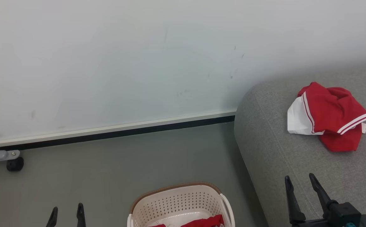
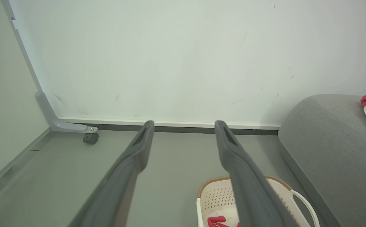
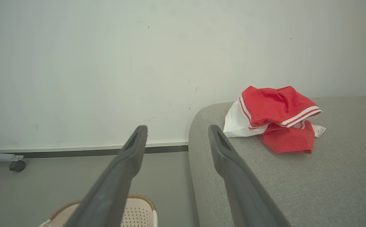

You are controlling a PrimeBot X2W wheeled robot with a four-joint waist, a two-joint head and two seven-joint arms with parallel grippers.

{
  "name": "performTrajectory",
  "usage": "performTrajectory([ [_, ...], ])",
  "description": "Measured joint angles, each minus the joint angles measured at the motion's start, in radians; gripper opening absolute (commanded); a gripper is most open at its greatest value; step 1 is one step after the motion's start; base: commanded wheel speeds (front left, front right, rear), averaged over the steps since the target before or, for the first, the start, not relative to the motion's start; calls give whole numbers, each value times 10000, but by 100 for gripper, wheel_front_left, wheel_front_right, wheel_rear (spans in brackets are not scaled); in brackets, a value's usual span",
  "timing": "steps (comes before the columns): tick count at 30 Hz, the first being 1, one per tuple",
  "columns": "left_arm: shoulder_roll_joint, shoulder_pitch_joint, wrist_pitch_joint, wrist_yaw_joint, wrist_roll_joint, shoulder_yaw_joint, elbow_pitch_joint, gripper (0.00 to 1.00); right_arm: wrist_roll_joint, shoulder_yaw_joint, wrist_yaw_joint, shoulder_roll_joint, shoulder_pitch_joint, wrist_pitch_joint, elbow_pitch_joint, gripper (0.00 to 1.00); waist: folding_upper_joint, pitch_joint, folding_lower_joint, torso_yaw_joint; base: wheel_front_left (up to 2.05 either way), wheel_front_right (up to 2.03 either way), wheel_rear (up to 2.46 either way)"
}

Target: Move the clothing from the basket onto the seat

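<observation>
We hold our left gripper (image 1: 66, 210) and right gripper (image 1: 299, 178) with jaws apart, both empty. One red garment (image 1: 328, 116) lies on the seat (image 1: 274, 164); a second garment (image 1: 206, 221) sits in the basket (image 1: 176, 201).

The basket (image 1: 176, 201) sits on the floor (image 1: 107, 176) with one garment (image 1: 206, 221) inside it. The seat (image 1: 274, 164) stands just beside it at three o'clock. A second garment (image 1: 328, 116) lies on top of the seat, at two o'clock from the basket. The wall (image 1: 139, 63) runs behind both at twelve, and a caster (image 1: 15, 164) sits at ten.
</observation>
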Motion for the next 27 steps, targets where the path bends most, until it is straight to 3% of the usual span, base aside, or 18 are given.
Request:
performTrajectory([
  [27,-209,57,0,0,525,261,-405,100,-123,-313,-10,92,7,0,-104,100,0,97,0,109,0,0,0],
])
